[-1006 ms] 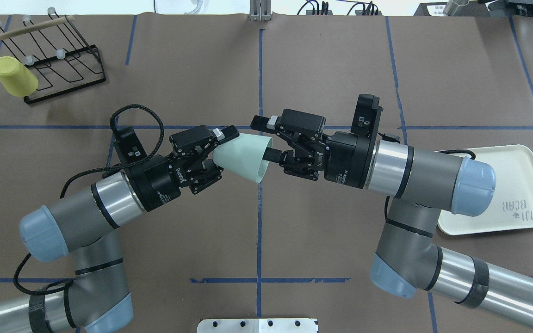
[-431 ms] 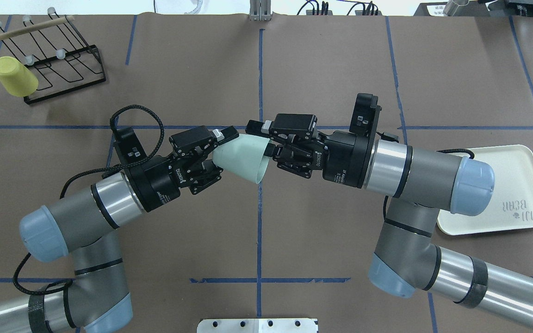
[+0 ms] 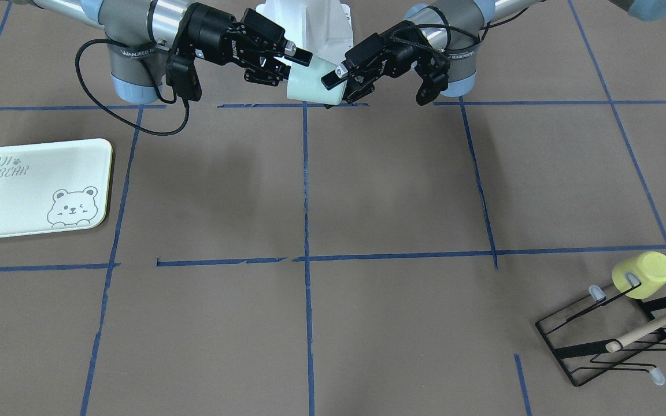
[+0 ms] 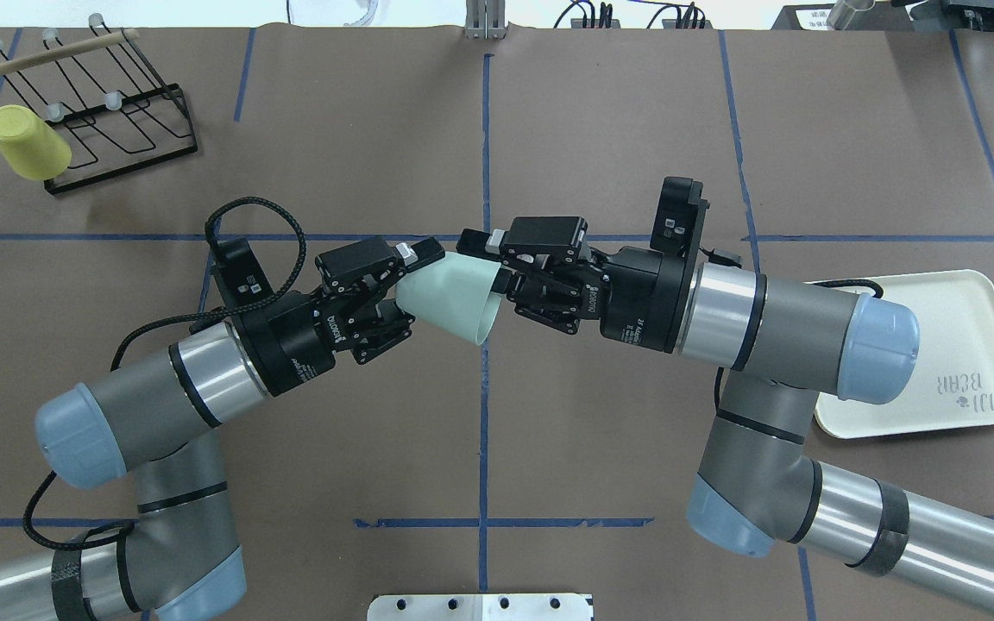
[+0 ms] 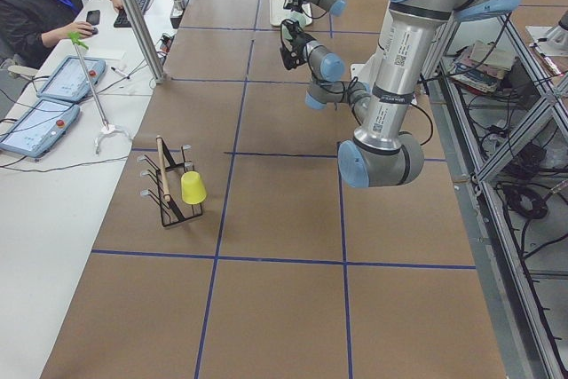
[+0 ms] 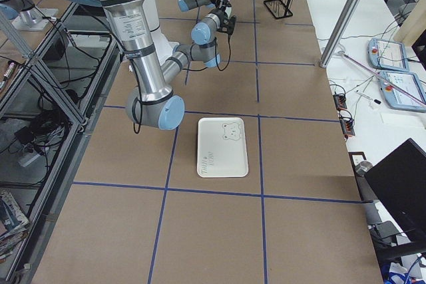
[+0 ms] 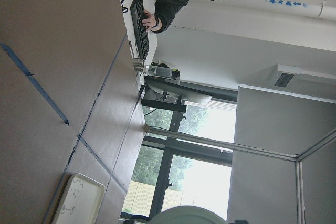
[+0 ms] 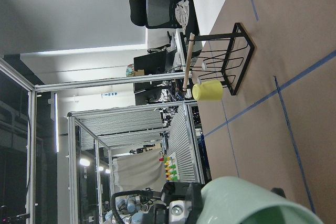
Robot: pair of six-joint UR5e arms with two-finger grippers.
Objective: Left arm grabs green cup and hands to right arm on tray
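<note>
Two pincers meet on one cup. From across the bench [image 3: 367, 190], my left pincer [image 3: 336, 81] is pinching the green cup [image 3: 309, 85] at its base end, and my right pincer [image 3: 289, 66] sits narrowed on the mouth end. The cup hangs in the air close to my base, well apart from the tray [image 3: 21, 214], which lies flat on the bench on my right side.

From overhead, the cup is tipped on its side with its mouth toward my right arm [image 4: 773, 310]. One right finger lies outside the wall and the other at the mouth, so I judge that pincer is nipping the rim. The handover itself is the step in hand. Next, my left pincer should spread and draw straight back off the base, but only once the right grip is firm. After that comes a swing to the tray across bare bench. A joint of my right arm overlaps the tray's edge in this view. The yellow cup [image 4: 28, 142] on its rack [image 4: 117, 112] is far off in the corner.

From the left end, both pincers are too small to judge. From the right end, the tray has open bench all round it.

My left wrist camera catches only a pale curve of the cup at its bottom edge. My right wrist camera shows the rim close below.
</note>
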